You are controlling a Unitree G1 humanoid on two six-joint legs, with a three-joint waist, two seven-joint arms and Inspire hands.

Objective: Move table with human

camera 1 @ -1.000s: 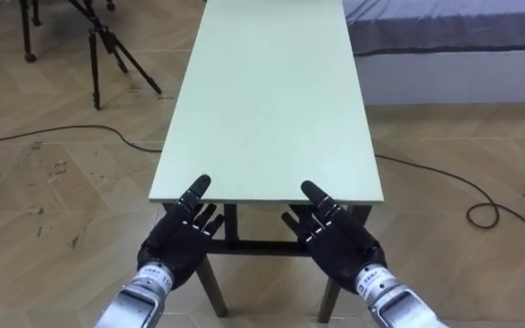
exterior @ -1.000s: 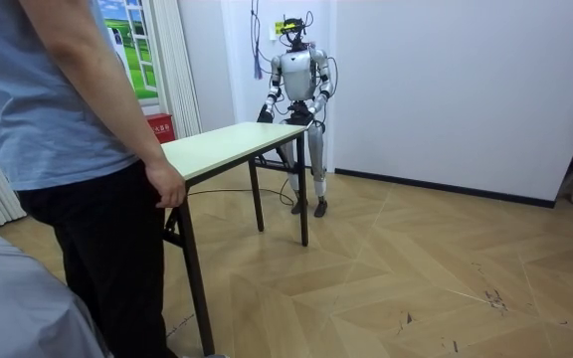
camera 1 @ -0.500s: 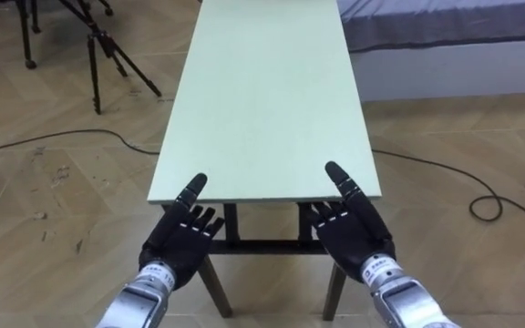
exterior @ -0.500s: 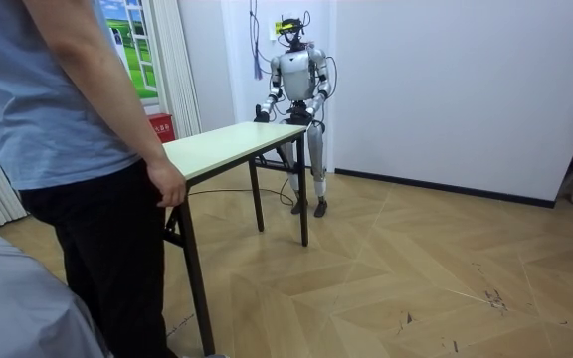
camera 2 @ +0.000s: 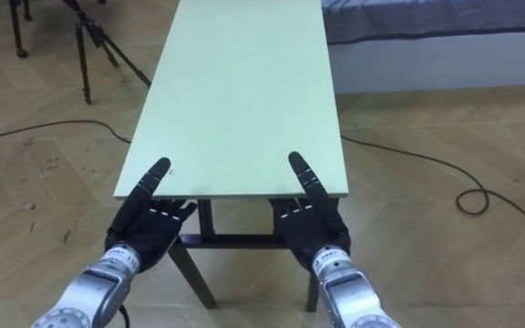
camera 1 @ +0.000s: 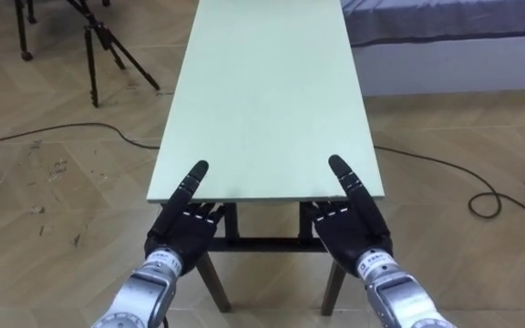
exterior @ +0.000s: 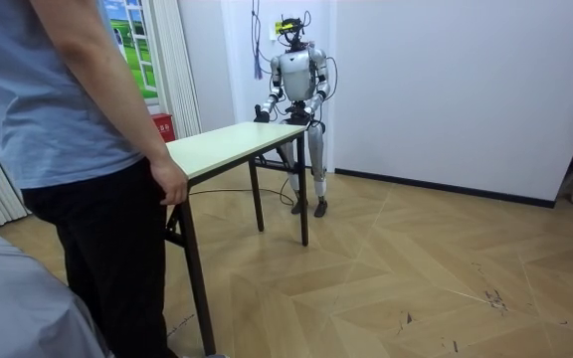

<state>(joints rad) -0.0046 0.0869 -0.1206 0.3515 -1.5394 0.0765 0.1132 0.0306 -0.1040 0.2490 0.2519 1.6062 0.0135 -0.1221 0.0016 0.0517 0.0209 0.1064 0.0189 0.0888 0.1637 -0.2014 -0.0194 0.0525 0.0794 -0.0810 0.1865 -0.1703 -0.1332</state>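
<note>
A long table with a pale green top and dark legs stretches away from me. I stand at its near short end. My left hand and right hand are at that end's two corners. Each has a straight thumb lying on the top and straight fingers reaching just under the rim. In the room view a person stands at the table's other end, with one hand resting on its corner.
A black tripod stands on the wooden floor left of the table. Dark cables trail on both sides. A grey bed lies at the far right. A red box and a curtain are behind the table in the room view.
Both hands have moved slightly further forward at the near edge. Their thumbs still lie on the top, the right reaching further in.
</note>
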